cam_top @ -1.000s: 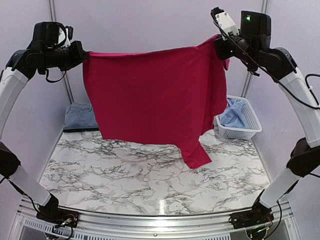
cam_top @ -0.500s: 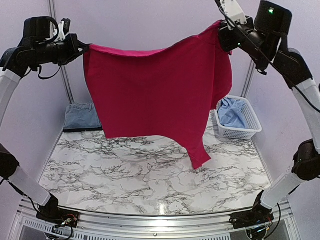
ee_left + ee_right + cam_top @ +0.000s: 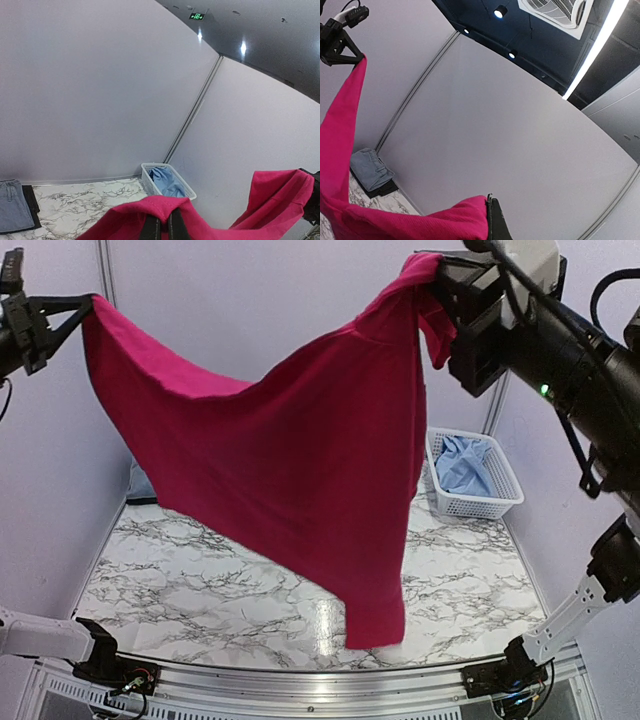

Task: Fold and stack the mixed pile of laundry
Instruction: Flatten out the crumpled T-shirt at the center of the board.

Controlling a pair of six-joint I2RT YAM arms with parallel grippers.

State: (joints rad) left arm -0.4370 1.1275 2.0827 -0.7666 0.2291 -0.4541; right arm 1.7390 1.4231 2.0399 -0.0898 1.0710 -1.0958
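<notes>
Marble table is overhung by a pink T-shirt, stretched unfolded in mid-air, its ends clamped by the left gripper and right gripper. Folded denim is stacked at the far left corner; a blue shirt is left in the far-right basket.

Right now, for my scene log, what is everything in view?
T-shirt: one, pink-red, hanging spread between both arms above the table.
Shirt: one, light blue, in the basket.
Denim piece: one, faded blue, folded, far left table corner.
Dark garment: one, black, under the denim piece.
Basket: one, white, far right table corner.
Table: one, white-grey marble.
Left arm: one, black, upper left, jaws shut on the T-shirt.
Right arm: one, black, upper right, jaws shut on the T-shirt.
</notes>
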